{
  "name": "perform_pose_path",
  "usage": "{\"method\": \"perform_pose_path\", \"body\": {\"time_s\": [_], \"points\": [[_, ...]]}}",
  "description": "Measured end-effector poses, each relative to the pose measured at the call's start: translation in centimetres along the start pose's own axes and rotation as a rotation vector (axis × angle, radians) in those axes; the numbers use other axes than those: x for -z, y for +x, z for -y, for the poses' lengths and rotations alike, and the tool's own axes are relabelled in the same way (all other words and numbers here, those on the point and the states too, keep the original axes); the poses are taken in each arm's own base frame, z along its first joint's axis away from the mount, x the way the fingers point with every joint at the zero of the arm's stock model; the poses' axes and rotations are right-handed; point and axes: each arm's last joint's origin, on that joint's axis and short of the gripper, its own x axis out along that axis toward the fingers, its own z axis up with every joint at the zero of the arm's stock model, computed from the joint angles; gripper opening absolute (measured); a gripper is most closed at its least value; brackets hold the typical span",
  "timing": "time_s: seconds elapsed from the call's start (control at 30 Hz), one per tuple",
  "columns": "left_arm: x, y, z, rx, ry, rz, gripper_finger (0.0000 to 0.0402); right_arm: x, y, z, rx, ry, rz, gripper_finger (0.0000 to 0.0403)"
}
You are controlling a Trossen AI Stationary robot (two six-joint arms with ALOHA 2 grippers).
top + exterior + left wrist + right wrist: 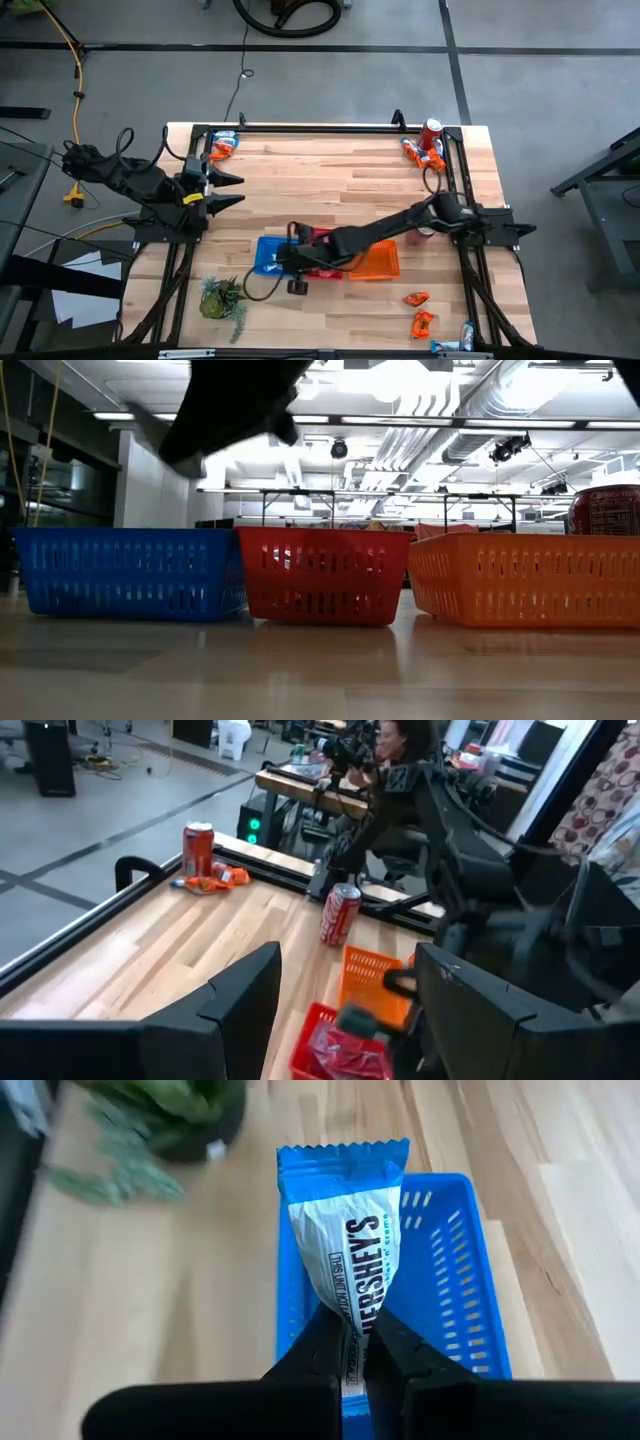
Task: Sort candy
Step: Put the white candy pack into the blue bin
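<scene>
Left gripper [232, 190]: we see it waiting at the left edge of the table, jaws spread wide and holding nothing; in its wrist view both dark fingers [235, 1010] stand well apart.
Potted plant [222, 298]: we find it near the front left of the table, just left of the baskets.
Blue basket [266, 255]: leftmost of three baskets in a row; in the right wrist view its mesh wall [450, 1280] lies directly below the held candy.
Right gripper [362, 1342]: we see the right arm reaching across from the table's right side to above the blue basket, jaws pressed together, pinching a candy packet.
Held candy: a blue and silver Hershey's packet [343, 1240], gripped at one end, hanging over the blue basket.
Red basket [322, 574]: middle of the row, touching the blue one; pink or red packets [345, 1055] lie inside.
Orange basket [525, 580]: right end of the row.
Loose candy, far left corner: we see a small pile [224, 146].
Loose candy, far right corner: orange and blue packets [424, 154] beside a red soda can [431, 131].
Loose candy, front right: orange packets [419, 310] and a blue one [455, 343] near the table edge.
</scene>
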Motion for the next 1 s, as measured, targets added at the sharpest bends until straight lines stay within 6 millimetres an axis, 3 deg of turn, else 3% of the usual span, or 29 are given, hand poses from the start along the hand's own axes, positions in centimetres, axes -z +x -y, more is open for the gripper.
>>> {"method": "perform_pose_path", "body": {"time_s": [0.2,0.4,0.77,1.0], "points": [[0.0,0.0,0.0,0.013,-0.013,-0.006,0.0218,-0.2,1.6,-0.1,0.001,-0.045,-0.035,0.0006],[0.0,0.1,0.1,0.014,-0.018,-0.007,0.0218,0.0,1.8,-0.1,0.001,-0.052,-0.038,0.0028],[-0.1,0.3,0.3,0.019,-0.027,0.006,0.0218,0.3,1.7,-0.2,0.008,-0.064,-0.064,0.0103],[-0.2,0.5,0.4,0.022,-0.033,0.016,0.0218,0.6,1.7,0.5,0.031,-0.020,-0.116,0.0184]]}}
